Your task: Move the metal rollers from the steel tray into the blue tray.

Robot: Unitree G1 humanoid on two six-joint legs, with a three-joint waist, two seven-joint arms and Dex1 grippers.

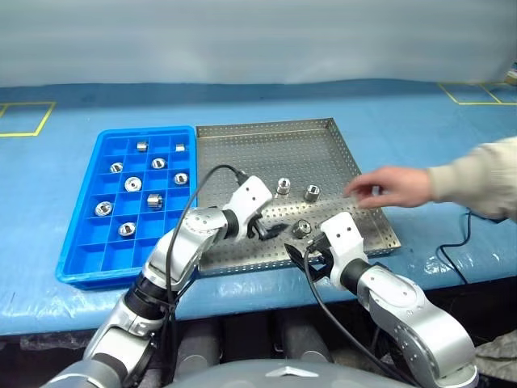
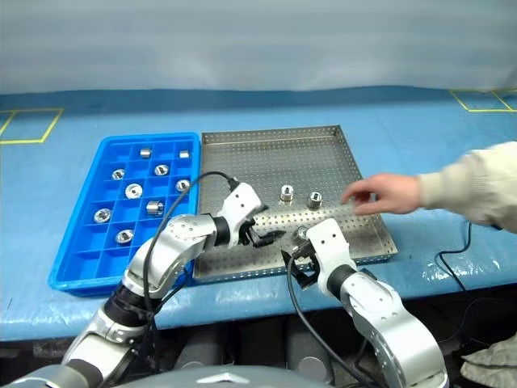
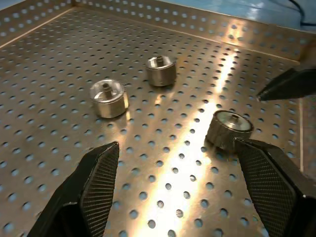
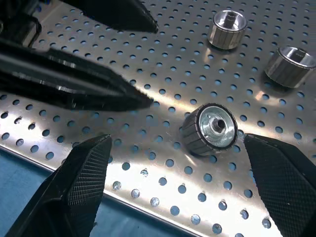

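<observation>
On the steel tray (image 1: 323, 137) a tipped roller (image 1: 301, 229) is framed by both empty, spread grippers, left (image 1: 271, 230) and right (image 1: 311, 257); closing on it is judged next

I see the bright blue compartmented plastic tray (image 1: 77, 267) lying just left of the grey perforated steel tray (image 1: 242, 149). Nine small silver metal rollers (image 1: 133, 183) sit in its compartments; three more (image 1: 301, 229) rest on the steel tray's near-right part. A person's hand (image 1: 392, 187) reaches in from the right over that tray's right edge.
</observation>
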